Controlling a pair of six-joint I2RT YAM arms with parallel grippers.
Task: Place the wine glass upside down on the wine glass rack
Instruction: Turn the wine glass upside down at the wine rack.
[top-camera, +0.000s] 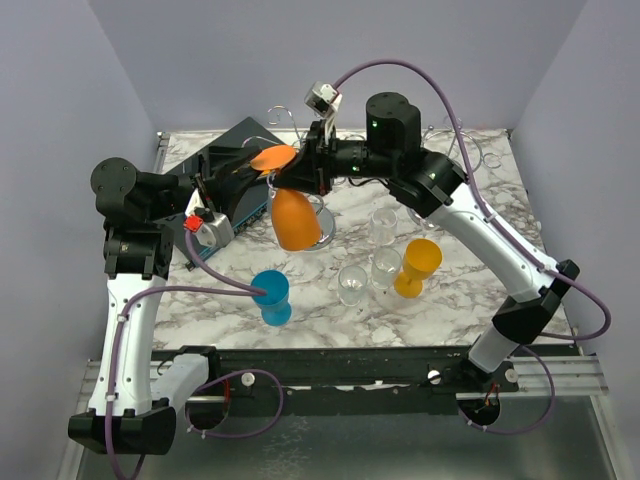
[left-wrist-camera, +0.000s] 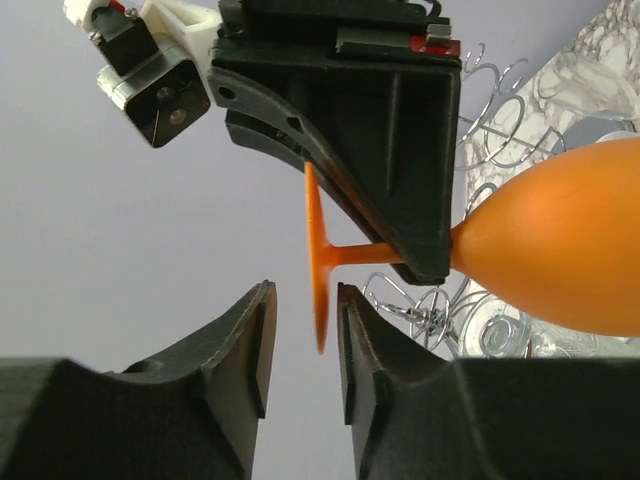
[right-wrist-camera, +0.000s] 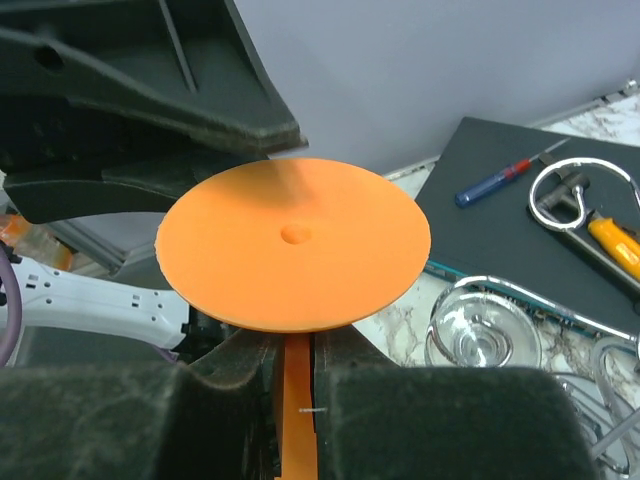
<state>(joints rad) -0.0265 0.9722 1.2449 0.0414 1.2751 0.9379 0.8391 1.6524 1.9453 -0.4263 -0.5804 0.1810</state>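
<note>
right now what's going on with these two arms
The right gripper is shut on the stem of the orange glass, holding it in the air, bowl down and foot up. The left gripper is open, with the foot's edge between its fingers. The glass is not yet on the wire rack. A blue glass and a yellow glass stand on the table.

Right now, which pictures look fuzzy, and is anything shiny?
Top view: sharp all over and evenly lit, with small glints on the clear glasses. Left wrist view: the orange glass is crisp, but the left gripper's fingers up close are fuzzy. Right wrist view: the right gripper's fingers are fuzzy too.
</note>
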